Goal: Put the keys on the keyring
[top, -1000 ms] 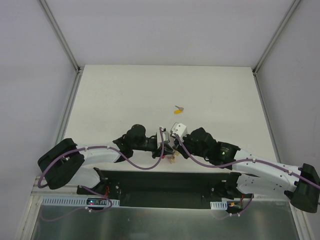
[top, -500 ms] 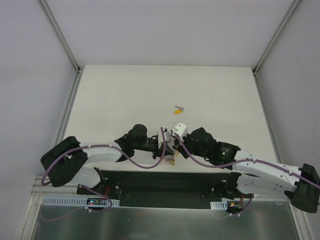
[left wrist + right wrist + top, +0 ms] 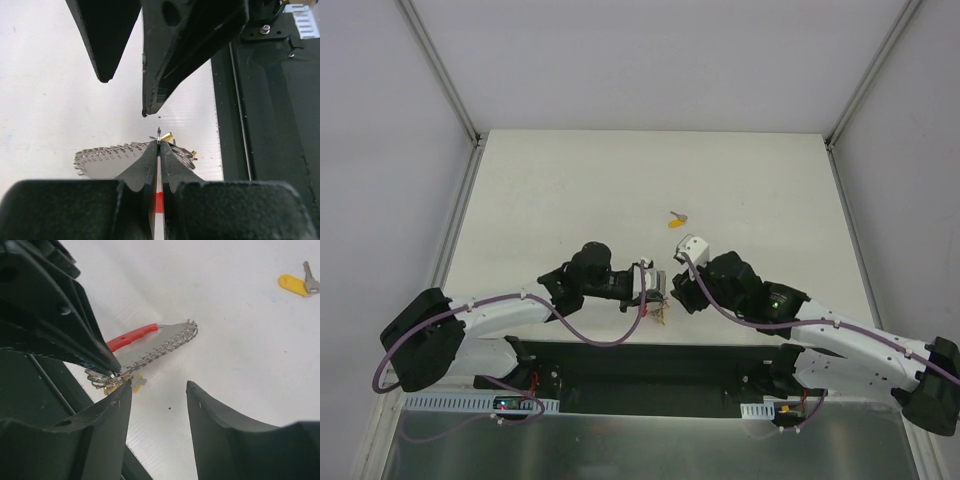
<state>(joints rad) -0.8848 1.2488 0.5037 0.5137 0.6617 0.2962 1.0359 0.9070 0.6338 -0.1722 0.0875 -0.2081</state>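
The left arm [image 3: 510,316] and right arm [image 3: 860,345] are built of white links and black joints, with purple cables [image 3: 582,332] strung along them.

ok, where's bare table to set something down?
Bare: far half of the table, beyond the loose key, plus its left and right margins. Crowded: near-edge centre, where left gripper and right gripper meet at the keyring.
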